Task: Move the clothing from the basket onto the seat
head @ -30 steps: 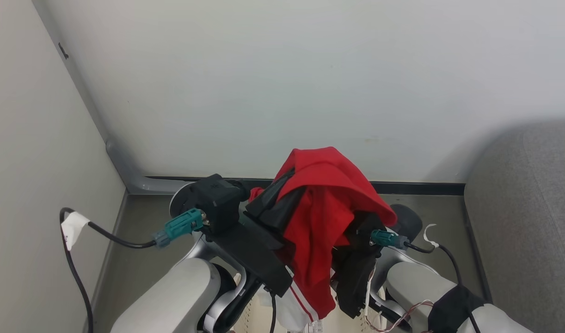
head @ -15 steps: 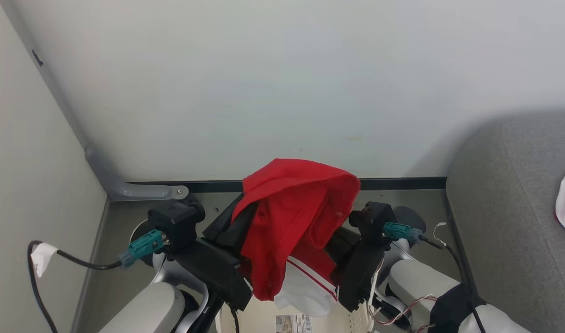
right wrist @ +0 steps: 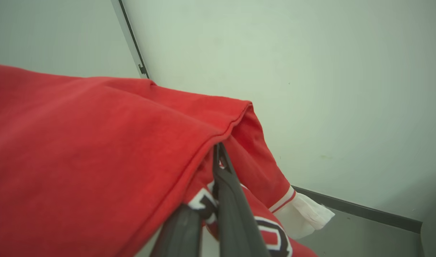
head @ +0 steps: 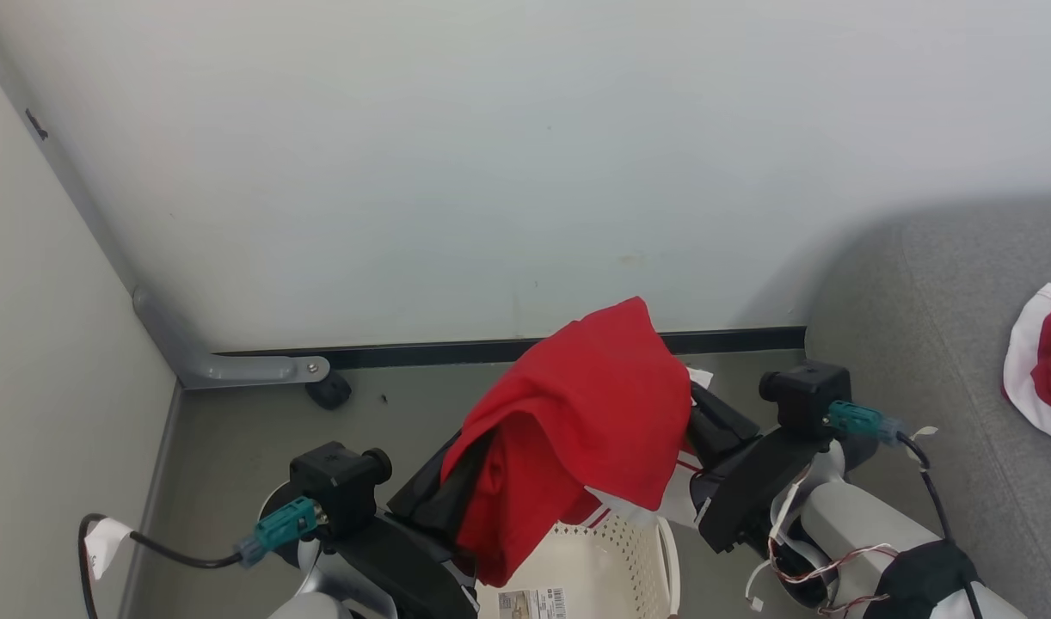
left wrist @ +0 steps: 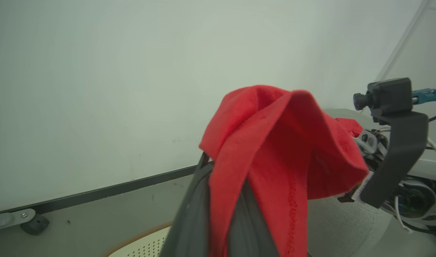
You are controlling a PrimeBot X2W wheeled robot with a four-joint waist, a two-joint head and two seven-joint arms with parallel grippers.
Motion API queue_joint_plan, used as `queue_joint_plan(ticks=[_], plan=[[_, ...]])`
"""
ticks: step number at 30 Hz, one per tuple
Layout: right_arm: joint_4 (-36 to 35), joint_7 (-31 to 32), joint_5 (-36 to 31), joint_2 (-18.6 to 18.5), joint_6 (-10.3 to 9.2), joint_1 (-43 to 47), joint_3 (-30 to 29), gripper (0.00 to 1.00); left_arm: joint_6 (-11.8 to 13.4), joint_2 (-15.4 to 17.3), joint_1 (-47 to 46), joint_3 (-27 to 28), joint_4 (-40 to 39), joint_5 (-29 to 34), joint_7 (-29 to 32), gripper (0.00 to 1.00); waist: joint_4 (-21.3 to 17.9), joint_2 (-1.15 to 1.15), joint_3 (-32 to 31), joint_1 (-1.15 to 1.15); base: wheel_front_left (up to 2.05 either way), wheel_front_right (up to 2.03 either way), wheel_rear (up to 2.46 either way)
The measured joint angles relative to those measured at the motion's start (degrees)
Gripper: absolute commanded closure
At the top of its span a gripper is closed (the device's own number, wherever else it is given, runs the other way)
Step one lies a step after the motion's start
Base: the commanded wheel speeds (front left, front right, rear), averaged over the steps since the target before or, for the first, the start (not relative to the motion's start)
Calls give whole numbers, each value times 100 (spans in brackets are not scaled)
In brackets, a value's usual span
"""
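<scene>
**While held up at both ends, the red garment (head: 586, 421) hangs over the basket (head: 637, 559)**

Where the robot stands, the basket sits nearest and lowest on the grey floor (head: 233, 481). It is cream with perforated walls, and a paper label (head: 534, 602) shows inside it. Just above, the left pincer (left wrist: 225, 185) has its two dark fingers drawn narrow on a fold of the red garment, with cloth pinched between them and spilling over their tips. The right pincer (right wrist: 211, 167) is likewise nipped tight on the fabric. A printed patch hangs behind its fingers and a white cuff (right wrist: 303, 214) dangles beyond them. Between the two the garment drapes like a tent, clear of the basket. Off to the robot's right, the grey seat (head: 921, 344) carries a second garment (head: 1041, 361), red with white trim, well apart from the held one. Farther back, a dark skirting strip (head: 457, 352) runs along the pale wall (head: 491, 172). A grey metal bracket (head: 233, 370) and a small black wheel (head: 329, 391) sit near the corner.
</scene>
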Motion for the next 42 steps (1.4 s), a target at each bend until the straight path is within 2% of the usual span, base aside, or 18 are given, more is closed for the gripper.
queue_joint_plan(ticks=[1,6,19,32,42], plan=[[-60,0,30,-41,-21,35,-67,100,7,-16,10,-10,-2,0,0,0,-15,0,-2,0,0,0,0],[-324,0,57,-143,-32,105,-322,100,51,27,10,23,-133,1,-54,0,-126,0,0,0,0,0,0],[-926,-1,36,-603,-276,421,-1006,100,51,192,21,14,-333,77,-96,0,-605,0,22,0,0,0,0],[-1669,-2,-144,-1066,-486,893,-1560,100,54,360,20,-46,-554,247,-55,0,-1286,0,17,0,0,0,0],[-2232,-3,-246,-1225,-709,1308,-1934,100,98,442,-17,-151,-681,472,25,0,-1846,0,110,0,0,0,0]])
